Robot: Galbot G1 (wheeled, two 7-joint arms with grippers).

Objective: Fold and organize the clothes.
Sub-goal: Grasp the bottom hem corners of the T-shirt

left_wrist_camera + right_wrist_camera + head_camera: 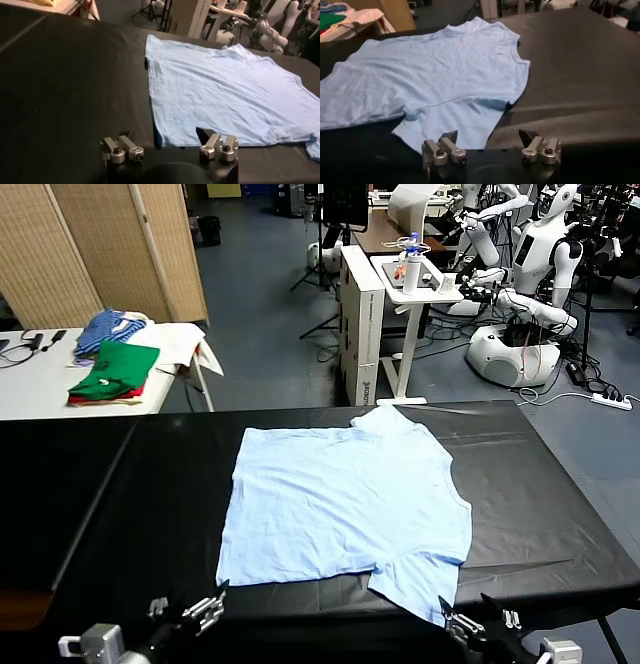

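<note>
Black cloth covers a long bench in a robot workshop. Spread flat across its middle lies a thin light sky-blue short-sleeved T-shirt, one sleeve reaching the near edge. At that edge, the left gripper and right gripper hover with jaws wide open, holding nothing.

Grey-blue floor, wicker screen, white side table.
</note>
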